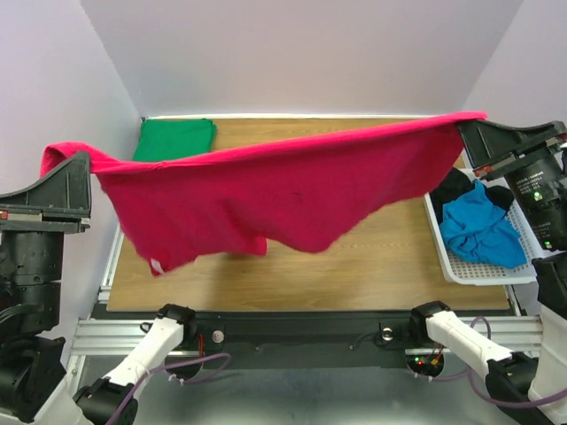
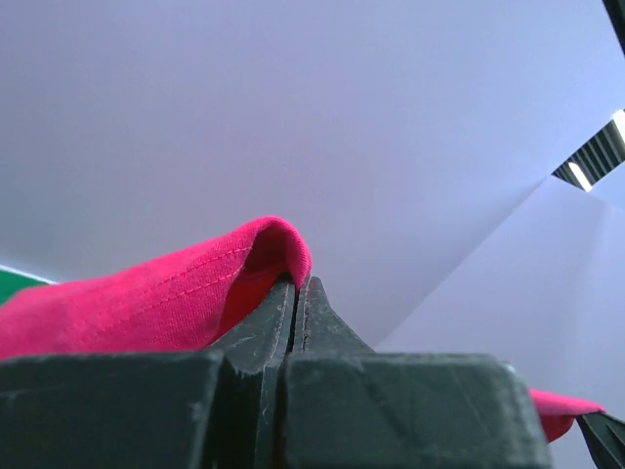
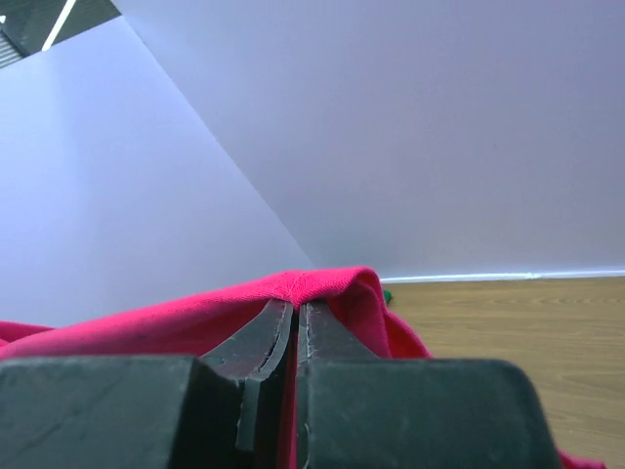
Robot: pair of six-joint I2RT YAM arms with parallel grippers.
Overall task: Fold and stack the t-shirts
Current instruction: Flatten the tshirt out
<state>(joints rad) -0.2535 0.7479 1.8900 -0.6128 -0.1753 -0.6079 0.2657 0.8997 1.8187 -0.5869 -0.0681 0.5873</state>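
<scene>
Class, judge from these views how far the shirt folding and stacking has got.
Done: the green shirt lies folded at the far left corner of the table. In hand: the red shirt hangs stretched between the left gripper and right gripper, both shut on it. Left: the blue shirt and black shirt, crumpled in the basket.

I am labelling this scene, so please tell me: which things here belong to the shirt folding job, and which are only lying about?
Job: red shirt, held up by left gripper and right gripper; green shirt; blue shirt; black shirt.
Lying about: white basket; wooden table.
</scene>
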